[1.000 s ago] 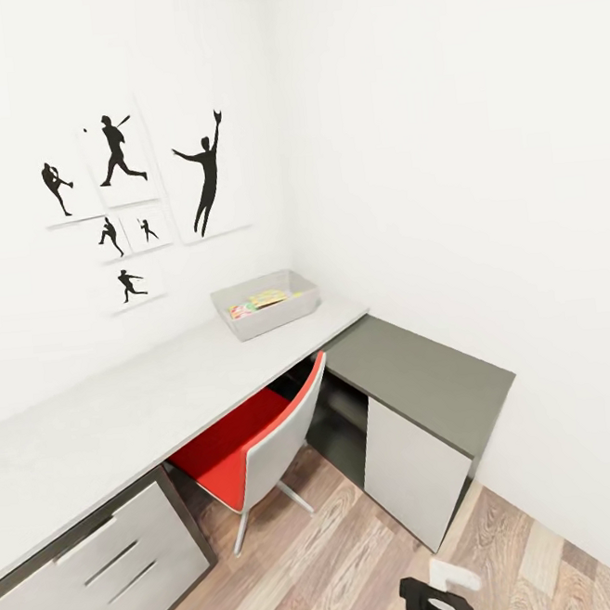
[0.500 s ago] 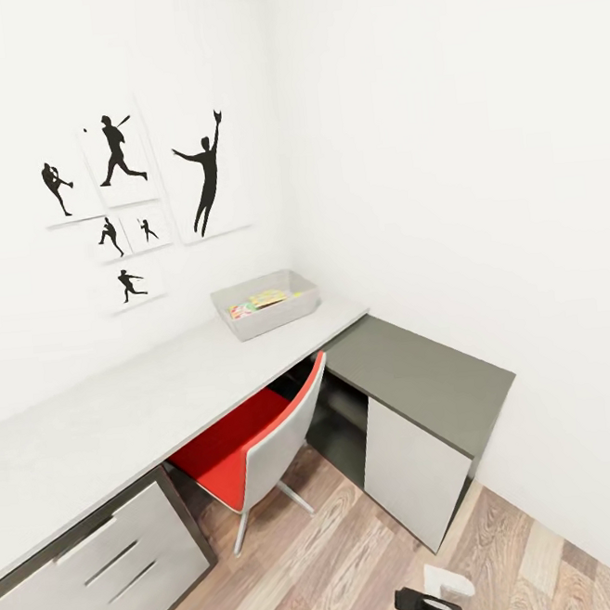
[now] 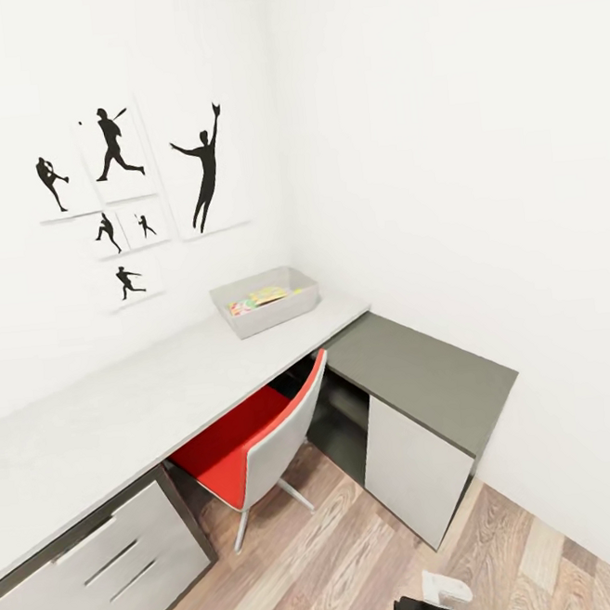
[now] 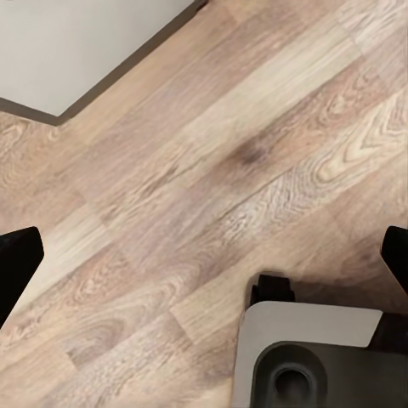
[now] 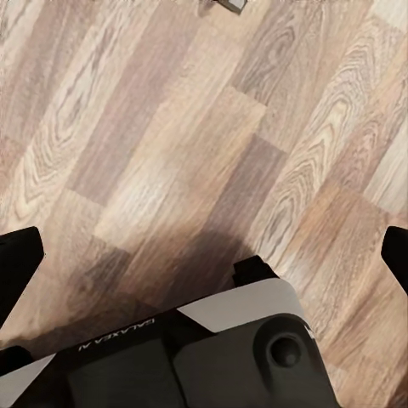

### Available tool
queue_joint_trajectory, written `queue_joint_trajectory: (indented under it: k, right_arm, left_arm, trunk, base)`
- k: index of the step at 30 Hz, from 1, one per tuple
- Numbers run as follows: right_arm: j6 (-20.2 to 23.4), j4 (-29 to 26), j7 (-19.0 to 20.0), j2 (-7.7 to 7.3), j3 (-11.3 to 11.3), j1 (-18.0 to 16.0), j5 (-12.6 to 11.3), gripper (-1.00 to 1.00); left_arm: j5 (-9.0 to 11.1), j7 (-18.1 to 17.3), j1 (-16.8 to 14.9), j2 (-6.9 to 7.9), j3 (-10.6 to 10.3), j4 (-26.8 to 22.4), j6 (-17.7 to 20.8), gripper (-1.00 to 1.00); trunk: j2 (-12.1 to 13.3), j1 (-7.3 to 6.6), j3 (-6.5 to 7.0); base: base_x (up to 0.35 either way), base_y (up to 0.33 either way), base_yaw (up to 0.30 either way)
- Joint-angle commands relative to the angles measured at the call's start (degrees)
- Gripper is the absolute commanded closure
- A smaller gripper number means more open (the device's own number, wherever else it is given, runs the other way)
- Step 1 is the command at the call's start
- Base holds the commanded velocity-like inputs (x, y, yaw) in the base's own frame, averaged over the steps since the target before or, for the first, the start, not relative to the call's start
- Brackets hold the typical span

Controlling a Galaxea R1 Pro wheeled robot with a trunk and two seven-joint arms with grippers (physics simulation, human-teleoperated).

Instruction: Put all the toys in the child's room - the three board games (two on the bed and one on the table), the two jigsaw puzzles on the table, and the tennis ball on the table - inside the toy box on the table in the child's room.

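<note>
Two tools, both hanging low over the wood-plank floor (image 3: 339, 563), both spread wide with nothing between them. Your left tool (image 4: 204, 255) shows its dark fingertips (image 4: 17, 263) at opposite edges of the left wrist view, bare planks between, a white-and-dark part of the robot's base (image 4: 310, 357) beneath it, and a light-grey panel with a dark edge (image 4: 76, 42) at one corner. Your right tool (image 5: 204, 255) is the same: tips far apart, floor between, robot body (image 5: 195, 357) below. In the head view you see the toy box (image 3: 265, 301) at the far end of the light-grey table (image 3: 120, 416), close to the wall corner, with bright pink, yellow and green flat pieces (image 3: 262, 299) lying inside; can't tell which toys they are. The red-and-white swivel chair (image 3: 253, 441) is tucked under the table, beside the white drawers (image 3: 107, 576). The lower dark-grey section (image 3: 423, 373) with its white cabinet door (image 3: 410, 477) joins at the right. Black baseball-player pictures (image 3: 135, 186) hang on the wall above the table.
</note>
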Motion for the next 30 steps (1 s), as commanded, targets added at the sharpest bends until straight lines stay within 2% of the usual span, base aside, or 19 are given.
queue_joint_trajectory:
  k: [1, 11, 17, 30]
  right_arm:
    - [0.4, -0.1, -0.5, -0.06, 0.5, 0.0, -0.2, -1.0]
    - [0.6, -0.1, -0.5, -0.09, 0.7, 0.0, -0.2, -1.0]
    - [0.6, -0.1, -0.5, -0.04, 0.7, 0.0, -0.2, -1.0]
    - [0.4, -0.1, -0.4, -0.14, 0.7, 0.0, -0.3, -1.0]
  left_arm:
    - [0.3, 0.4, 0.0, 0.07, -0.5, -0.2, -0.1, -1.0]
    - [0.3, 0.3, 0.0, -0.02, -0.5, -0.3, 1.6, -1.0]
    - [0.2, 0.3, 0.0, -0.1, -0.5, -0.3, 1.7, -1.0]
    - [0.3, 0.4, 0.1, -0.19, -0.5, -0.4, 1.7, -1.0]
  trunk:
    - [-0.1, 0.05, -0.12]
    - [-0.1, 0.05, -0.13]
    - [-0.1, 0.05, -0.13]
    - [-0.1, 0.05, -0.11]
  base:
    - [0.183, 0.108, -0.001]
    - [0.042, 0.023, 0.0]
    - [0.137, 0.095, 0.0]
    - [0.01, 0.007, 0.045]
